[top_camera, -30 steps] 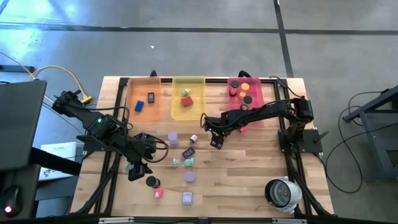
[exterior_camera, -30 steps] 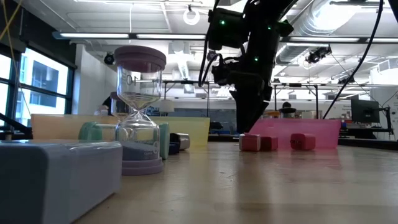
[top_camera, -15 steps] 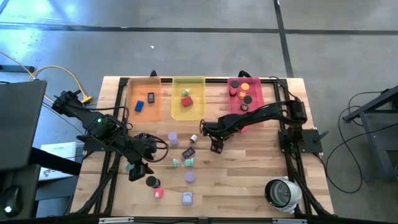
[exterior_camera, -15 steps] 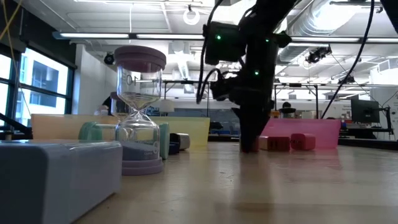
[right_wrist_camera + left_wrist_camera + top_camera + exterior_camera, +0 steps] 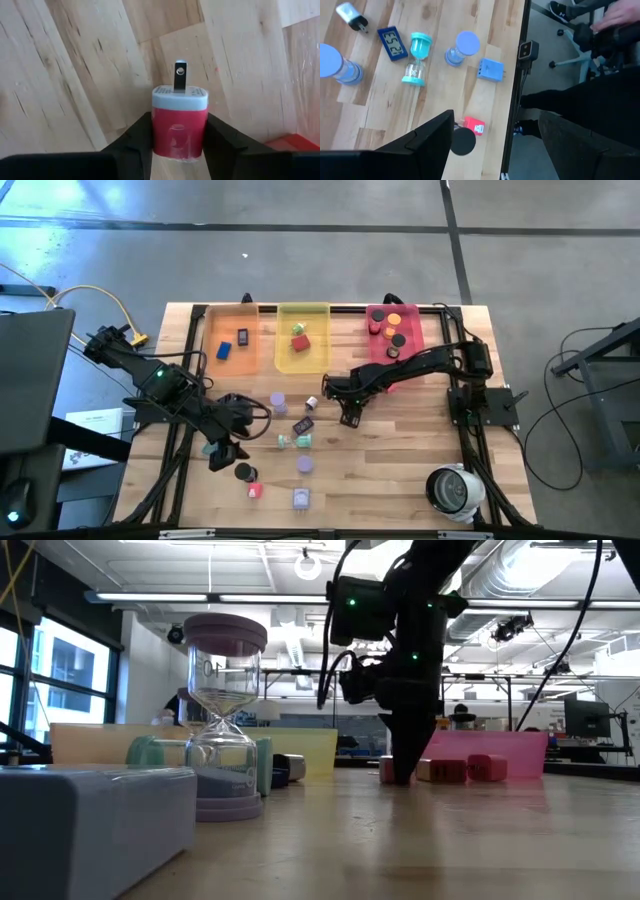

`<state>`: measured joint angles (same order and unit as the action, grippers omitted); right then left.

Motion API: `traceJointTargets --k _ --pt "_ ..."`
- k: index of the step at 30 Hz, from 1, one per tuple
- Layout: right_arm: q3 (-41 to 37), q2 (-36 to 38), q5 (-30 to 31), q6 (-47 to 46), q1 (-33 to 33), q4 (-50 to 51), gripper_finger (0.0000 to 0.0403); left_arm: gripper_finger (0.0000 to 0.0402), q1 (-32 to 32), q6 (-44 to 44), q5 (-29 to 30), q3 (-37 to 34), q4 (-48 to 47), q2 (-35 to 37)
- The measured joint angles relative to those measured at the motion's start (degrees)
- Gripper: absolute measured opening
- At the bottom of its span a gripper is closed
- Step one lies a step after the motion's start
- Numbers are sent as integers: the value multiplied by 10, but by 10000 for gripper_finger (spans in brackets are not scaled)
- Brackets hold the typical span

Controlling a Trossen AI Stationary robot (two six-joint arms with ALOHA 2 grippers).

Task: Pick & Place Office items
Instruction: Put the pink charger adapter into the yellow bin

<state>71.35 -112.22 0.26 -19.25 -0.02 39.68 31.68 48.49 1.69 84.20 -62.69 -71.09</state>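
My right gripper points down at the middle of the table, shut on a red cube with a pale end face and a metal prong. In the low view the gripper reaches the table top beside two more red cubes. My left gripper hangs open above the near left part of the table, over a black disc and a small red cube. Three hourglasses, a blue cube and a flat blue rectangle lie loose on the wood. My right gripper pinches the red cube by two opposite red sides, one finger on each. The fingers come from above, pointing down. The cube rests on the table top, its pale prong end clear of the fingers.
Along the far edge stand an orange tray, a yellow tray and a pink tray, each holding a few pieces. A large white round device sits at the near right corner. A big hourglass fills the low view's foreground.
My right gripper has sunk from a little above the table down to the table top, a touch toward the near edge, and now stands around the red cube. My left arm has kept still.
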Motion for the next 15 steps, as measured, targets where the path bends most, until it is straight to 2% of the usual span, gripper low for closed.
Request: traceJointTargets --k 8,15 --pt "20 7 -16 4 7 51 119 282 0 -1 52 0 9 0" --pt "87 68 -1 30 27 107 119 282 0 -1 180 0 20 -1"
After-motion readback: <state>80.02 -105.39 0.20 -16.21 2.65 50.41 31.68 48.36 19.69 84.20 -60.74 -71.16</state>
